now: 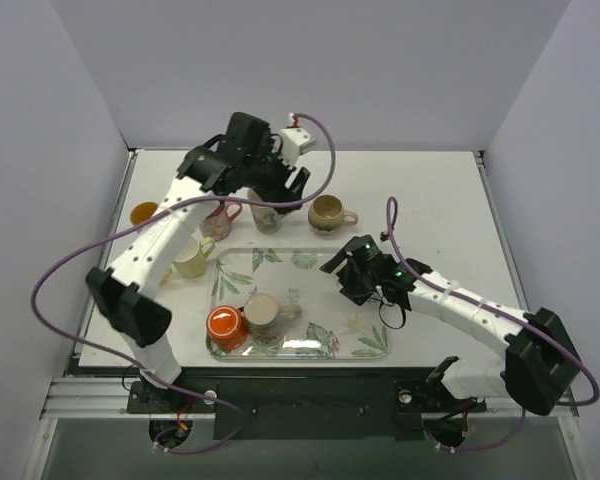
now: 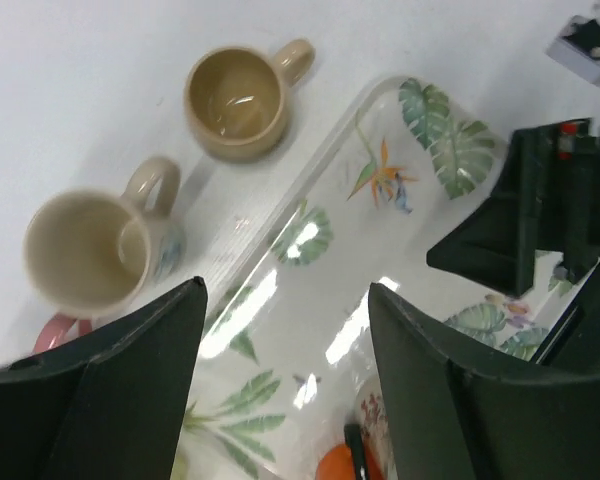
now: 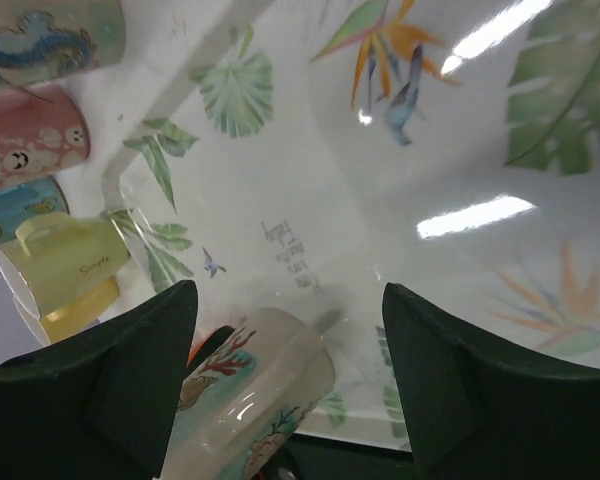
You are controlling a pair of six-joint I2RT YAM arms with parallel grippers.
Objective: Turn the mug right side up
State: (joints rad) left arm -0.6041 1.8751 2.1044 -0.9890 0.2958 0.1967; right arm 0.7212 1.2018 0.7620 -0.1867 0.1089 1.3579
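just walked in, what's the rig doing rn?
Neither arm holds anything. The right gripper hangs over the leaf-print tray, jaws open, with the coral-pattern mug just ahead of it. That mug appears to stand upside down next to an orange mug. The left gripper is over the tray's far edge, jaws open, near an upright tan mug and cream mug on the table. No mug has been righted yet.

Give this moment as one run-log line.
left gripper: open, empty | right gripper: open, above tray | mug: upside down in tray
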